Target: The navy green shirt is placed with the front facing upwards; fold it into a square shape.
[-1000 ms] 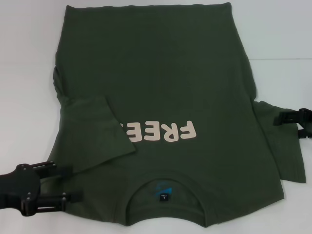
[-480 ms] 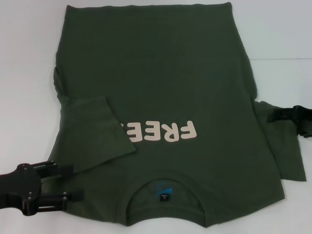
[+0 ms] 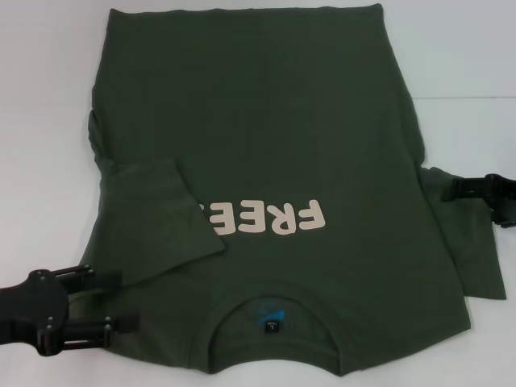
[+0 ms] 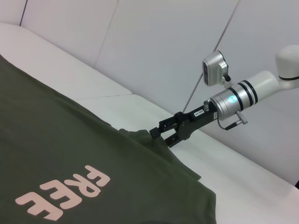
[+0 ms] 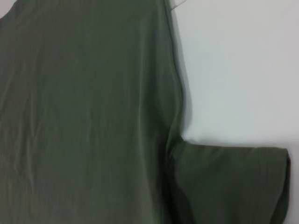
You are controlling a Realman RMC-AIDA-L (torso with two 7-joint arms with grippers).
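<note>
At head view's edge, right gripper (image 4: 159, 134) open at shirt (image 4: 70, 154) sleeve

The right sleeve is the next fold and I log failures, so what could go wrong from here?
1. The right gripper sits at the very edge of the right sleeve; too thin a bite may slip once it lifts.
2. The left sleeve already folded in hides part of the FREE lettering; dragging the navy green shirt could undo it.
3. The left gripper lies by the shoulder and could snag cloth.
</note>
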